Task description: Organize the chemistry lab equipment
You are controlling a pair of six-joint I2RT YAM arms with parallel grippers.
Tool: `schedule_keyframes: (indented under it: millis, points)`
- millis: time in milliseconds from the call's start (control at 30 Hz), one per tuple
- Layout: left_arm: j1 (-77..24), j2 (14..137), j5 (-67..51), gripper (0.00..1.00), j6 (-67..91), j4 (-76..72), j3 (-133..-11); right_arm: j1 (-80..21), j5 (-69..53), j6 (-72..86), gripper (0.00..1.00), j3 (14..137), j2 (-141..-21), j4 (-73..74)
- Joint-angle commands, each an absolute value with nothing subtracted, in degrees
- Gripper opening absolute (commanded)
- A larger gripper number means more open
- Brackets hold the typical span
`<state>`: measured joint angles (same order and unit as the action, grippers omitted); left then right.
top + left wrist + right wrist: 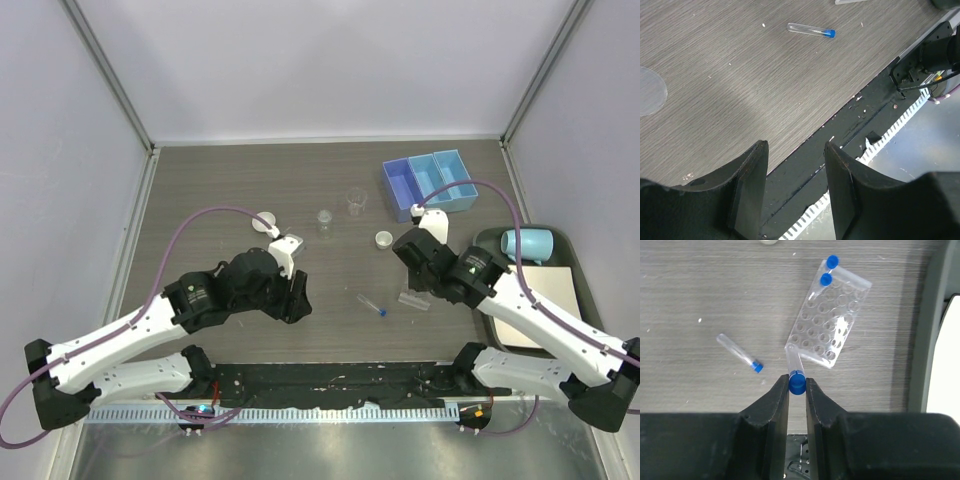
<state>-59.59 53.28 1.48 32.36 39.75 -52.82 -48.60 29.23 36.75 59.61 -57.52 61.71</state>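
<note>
My right gripper (797, 385) is shut on the blue cap of a clear tube (794, 365), whose lower end points at the near corner of the clear plastic tube rack (830, 322). Two blue-capped tubes (828, 271) stand in the rack's far end. Another capped tube (740, 354) lies loose on the table to the rack's left and also shows in the left wrist view (811, 31). My left gripper (795, 150) is open and empty over the table's near edge. From above I see two tiny beakers (356, 201), two white dishes (265, 222), and the blue three-compartment tray (430, 182) at the back right.
A pale blue mug (527, 243) lies on the dark green tray (545, 290) with its white sheet at the right edge. A black strip and a toothed rail (320, 408) run along the near edge. Grey walls enclose the table.
</note>
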Motion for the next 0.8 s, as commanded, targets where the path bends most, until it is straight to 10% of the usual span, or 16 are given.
schedule_keyframes:
  millis: [0,767]
  points:
    - [-59.7,53.0,1.9,0.53,30.8,39.1,-53.0,-44.5,34.3,34.7,0.05,61.8,-59.3,59.4]
    - [-59.7,55.9,-2.0,0.52,28.2,35.9,-52.1,-29.1,17.8,25.0,0.03,59.3,-71.3,47.9]
